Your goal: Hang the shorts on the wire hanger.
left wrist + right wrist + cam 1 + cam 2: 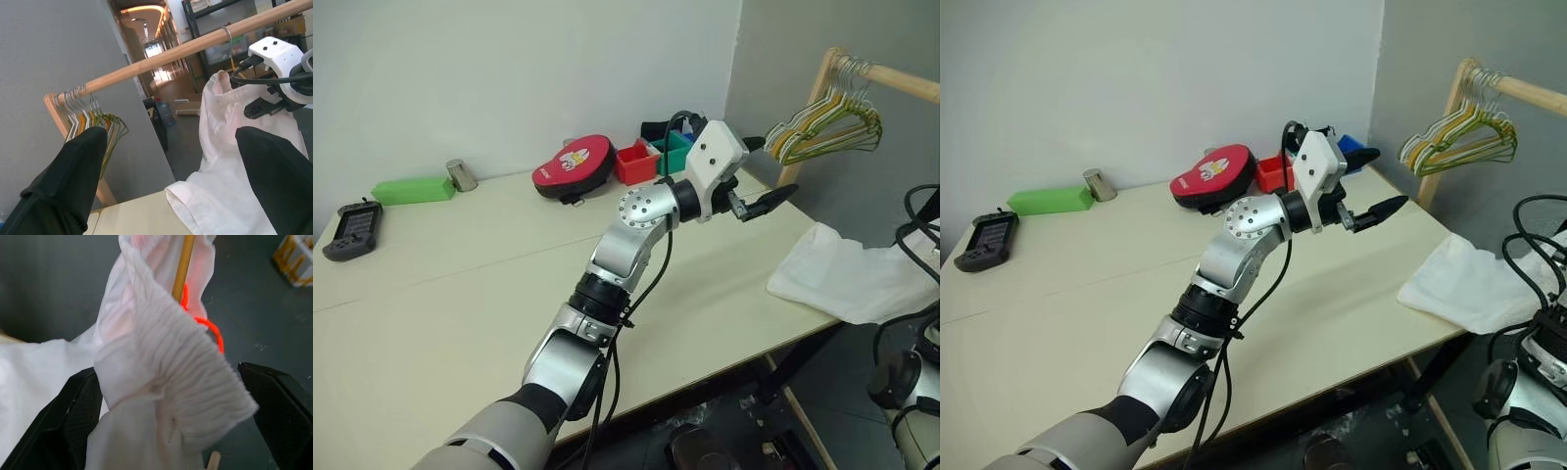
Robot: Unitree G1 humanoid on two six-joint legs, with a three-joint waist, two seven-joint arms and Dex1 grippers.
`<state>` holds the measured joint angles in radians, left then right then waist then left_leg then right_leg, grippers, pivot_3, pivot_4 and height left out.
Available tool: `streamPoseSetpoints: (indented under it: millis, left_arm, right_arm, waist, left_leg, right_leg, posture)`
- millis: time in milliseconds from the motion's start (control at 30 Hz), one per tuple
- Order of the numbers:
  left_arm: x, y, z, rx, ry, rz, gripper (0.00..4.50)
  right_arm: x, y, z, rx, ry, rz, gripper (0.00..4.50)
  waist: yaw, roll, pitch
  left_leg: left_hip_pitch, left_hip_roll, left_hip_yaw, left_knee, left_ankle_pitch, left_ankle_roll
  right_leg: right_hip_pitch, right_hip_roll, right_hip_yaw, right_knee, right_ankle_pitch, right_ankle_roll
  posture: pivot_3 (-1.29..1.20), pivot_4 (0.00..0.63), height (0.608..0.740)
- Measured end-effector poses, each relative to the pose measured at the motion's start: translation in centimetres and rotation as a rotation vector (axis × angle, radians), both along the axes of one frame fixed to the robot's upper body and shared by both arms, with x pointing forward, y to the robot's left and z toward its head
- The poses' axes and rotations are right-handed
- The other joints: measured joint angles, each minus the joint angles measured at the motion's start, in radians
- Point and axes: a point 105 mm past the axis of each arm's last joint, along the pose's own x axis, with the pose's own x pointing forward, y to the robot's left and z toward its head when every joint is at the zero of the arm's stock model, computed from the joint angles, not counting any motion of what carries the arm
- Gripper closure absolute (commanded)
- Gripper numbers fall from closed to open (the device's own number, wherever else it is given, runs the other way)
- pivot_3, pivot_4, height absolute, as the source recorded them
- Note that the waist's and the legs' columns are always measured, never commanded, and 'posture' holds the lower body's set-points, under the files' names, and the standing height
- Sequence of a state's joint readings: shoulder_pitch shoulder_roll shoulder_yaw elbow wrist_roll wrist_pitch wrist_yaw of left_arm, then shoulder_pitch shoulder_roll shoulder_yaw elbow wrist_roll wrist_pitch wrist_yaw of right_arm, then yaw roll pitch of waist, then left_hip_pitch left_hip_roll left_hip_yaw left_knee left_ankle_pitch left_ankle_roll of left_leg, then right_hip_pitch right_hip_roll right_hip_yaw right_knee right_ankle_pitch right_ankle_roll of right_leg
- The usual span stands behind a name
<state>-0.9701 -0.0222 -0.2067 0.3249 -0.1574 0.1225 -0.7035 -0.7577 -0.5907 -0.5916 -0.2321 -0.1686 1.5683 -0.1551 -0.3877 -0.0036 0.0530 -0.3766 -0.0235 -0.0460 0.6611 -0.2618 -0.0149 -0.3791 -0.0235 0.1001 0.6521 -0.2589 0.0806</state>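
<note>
One shorts (230, 161), two pincers (759, 176) (274, 105).

Shorts (161, 382) bunched on wire hanger (183, 269), between spread fingers (63, 426).

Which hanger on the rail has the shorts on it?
The lone hanger hooked mid-rail, carrying the white shorts. The bunched hangers at the rail's end hang bare.

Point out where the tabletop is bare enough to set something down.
The table is bare across its near half, between the handheld device and the shorts at its right corner. The back edge is crowded: green box, metal cup, red case, red bin.
</note>
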Motion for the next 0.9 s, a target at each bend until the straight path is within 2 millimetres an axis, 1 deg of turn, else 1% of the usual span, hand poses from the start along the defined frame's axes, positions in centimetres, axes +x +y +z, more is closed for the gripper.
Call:
streamPoseSetpoints:
  millis: [133, 200, 233, 300, 333, 367, 400, 467, 500, 533, 567, 600, 667, 700, 767, 867, 900]
  left_arm:
    - [0.1, 0.1, 0.0, 0.001, -0.001, 0.007, 0.0]
    - [0.2, 0.3, 0.0, 0.005, -0.002, 0.013, 0.0]
    - [0.3, 0.4, 0.0, 0.006, -0.002, 0.016, 0.0]
    - [0.4, 0.6, -0.1, 0.009, -0.003, 0.022, 0.0]
    - [0.6, 0.8, -0.1, 0.01, -0.001, 0.031, 0.0]
    - [0.8, 1.0, -0.1, 0.008, 0.006, 0.049, 0.0]
    - [1.1, 1.2, -0.2, 0.007, 0.019, 0.068, 0.0]
    - [2.0, 2.2, -0.7, 0.018, 0.048, 0.133, 0.0]
    - [2.3, 2.5, -1.0, 0.025, 0.057, 0.155, 0.0]
    - [2.8, 3.1, -1.7, 0.037, 0.073, 0.192, 0.0]
    - [3.3, 3.8, -2.4, 0.052, 0.093, 0.236, 0.0]
    - [4.1, 5.4, -3.7, 0.06, 0.129, 0.308, 0.0]
    - [5.3, 8.6, -5.9, 0.062, 0.211, 0.44, 0.0]
    - [5.8, 10.7, -7.1, 0.06, 0.26, 0.527, 0.0]
    - [6.0, 13.0, -8.2, 0.055, 0.296, 0.627, 0.0]
    - [5.6, 16.9, -9.8, 0.018, 0.368, 0.798, 0.0]
    - [5.4, 17.5, -10.0, 0.011, 0.376, 0.821, 0.0]
  right_arm:
    - [-0.7, 1.1, 1.7, -0.096, -0.022, -0.029, 0.02]
    - [-0.9, 1.8, 3.2, -0.176, -0.047, -0.04, 0.02]
    - [-1.0, 2.3, 3.9, -0.211, -0.064, -0.039, 0.02]
    - [-0.5, 3.2, 4.5, -0.238, -0.088, -0.016, 0.02]
    - [0.2, 4.4, 5.0, -0.254, -0.129, 0.03, 0.02]
    - [1.6, 6.6, 5.6, -0.277, -0.193, 0.128, 0.02]
    - [2.8, 8.2, 5.7, -0.284, -0.222, 0.218, 0.02]
    - [5.6, 12.9, 4.9, -0.262, -0.255, 0.464, 0.02]
    - [6.1, 13.9, 4.5, -0.235, -0.267, 0.513, 0.02]
    - [6.8, 15.3, 3.6, -0.201, -0.267, 0.575, 0.02]
    - [7.3, 15.9, 2.6, -0.175, -0.252, 0.606, 0.02]
    - [7.8, 16.2, 1.2, -0.151, -0.225, 0.621, 0.02]
    - [8.5, 16.4, -0.6, -0.139, -0.19, 0.634, 0.02]
    - [9.1, 16.6, -1.4, -0.13, -0.183, 0.642, 0.02]
    - [9.8, 17.3, -1.9, -0.125, -0.188, 0.663, 0.02]
    - [11.4, 20.0, -3.3, -0.085, -0.207, 0.756, 0.02]
    - [11.6, 20.5, -3.5, -0.078, -0.209, 0.775, 0.02]
  waist:
    - [0.002, 0.001, 0.0]
    - [0.001, 0.001, 0.0]
    - [0.0, 0.001, 0.0]
    - [-0.001, 0.001, 0.0]
    - [-0.005, 0.001, 0.0]
    - [-0.008, 0.001, 0.0]
    - [-0.013, 0.001, 0.0]
    - [-0.024, 0.001, 0.001]
    - [-0.026, 0.001, 0.001]
    - [-0.025, 0.001, 0.001]
    - [-0.023, 0.001, 0.001]
    - [-0.018, 0.001, 0.001]
    - [-0.011, 0.001, 0.001]
    - [0.0, 0.002, 0.002]
    - [0.012, 0.002, 0.002]
    - [0.051, 0.002, 0.002]
    - [0.057, 0.002, 0.002]
  left_leg:
    - [-0.001, 0.0, -0.002, 0.0, 0.0, 0.0]
    - [-0.002, 0.0, -0.002, 0.0, 0.0, 0.0]
    - [-0.002, 0.0, -0.002, 0.0, 0.0, 0.001]
    - [-0.002, 0.0, -0.002, 0.0, 0.0, 0.001]
    - [-0.001, 0.0, -0.002, 0.0, 0.0, 0.001]
    - [-0.001, 0.001, -0.002, -0.001, 0.0, 0.001]
    - [-0.001, 0.001, -0.003, 0.0, 0.0, 0.001]
    - [0.002, 0.001, -0.005, -0.001, 0.0, 0.001]
    - [0.002, 0.001, -0.005, 0.0, 0.0, 0.001]
    - [0.003, 0.001, -0.006, -0.001, 0.0, 0.001]
    - [0.003, 0.001, -0.006, 0.0, 0.0, 0.001]
    - [0.002, 0.001, -0.007, 0.0, 0.0, 0.001]
    - [0.001, 0.001, -0.007, 0.0, -0.001, 0.001]
    - [-0.001, 0.0, -0.007, 0.0, 0.0, 0.001]
    - [-0.002, 0.001, -0.008, 0.0, 0.0, 0.001]
    - [-0.002, 0.001, -0.01, 0.0, 0.0, 0.001]
    - [-0.001, 0.001, -0.01, 0.0, 0.0, 0.001]
  right_leg:
    - [0.0, 0.001, 0.0, -0.003, 0.0, 0.0]
    - [0.0, 0.001, 0.0, -0.004, 0.0, 0.0]
    - [0.0, 0.001, 0.0, -0.004, 0.0, 0.0]
    - [0.0, 0.001, 0.0, -0.004, 0.0, 0.0]
    - [0.0, 0.001, 0.0, -0.004, 0.0, 0.0]
    - [0.0, 0.001, 0.0, -0.004, 0.0, 0.0]
    - [0.0, 0.001, -0.001, -0.004, 0.001, 0.001]
    - [0.003, 0.002, -0.001, -0.004, 0.001, 0.002]
    - [0.004, 0.002, -0.001, -0.004, 0.001, 0.002]
    - [0.005, 0.002, -0.002, -0.004, 0.001, 0.002]
    - [0.005, 0.002, -0.002, -0.004, 0.001, 0.002]
    - [0.005, 0.002, -0.002, -0.005, 0.001, 0.002]
    - [0.004, 0.001, -0.002, -0.004, 0.001, 0.002]
    - [0.0, 0.001, -0.001, -0.003, 0.001, 0.002]
    - [-0.001, 0.001, -0.002, -0.002, 0.002, 0.002]
    - [-0.001, 0.002, -0.004, 0.0, 0.002, 0.001]
    - [-0.001, 0.002, -0.003, 0.0, 0.002, 0.001]
  posture:
    - [-0.34, 0.003, 0.74]
    - [-0.34, 0.007, 0.74]
    - [-0.34, 0.007, 0.74]
    - [-0.34, 0.009, 0.74]
    - [-0.34, 0.01, 0.74]
    - [-0.34, 0.011, 0.74]
    - [-0.34, 0.011, 0.74]
    - [-0.31, 0.012, 0.74]
    - [-0.31, 0.012, 0.74]
    - [-0.29, 0.013, 0.74]
    - [-0.27, 0.014, 0.74]
    - [-0.27, 0.014, 0.74]
    - [-0.24, 0.016, 0.74]
    - [-0.21, 0.015, 0.74]
    - [-0.18, 0.017, 0.74]
    - [-0.13, 0.015, 0.74]
    - [-0.12, 0.015, 0.74]
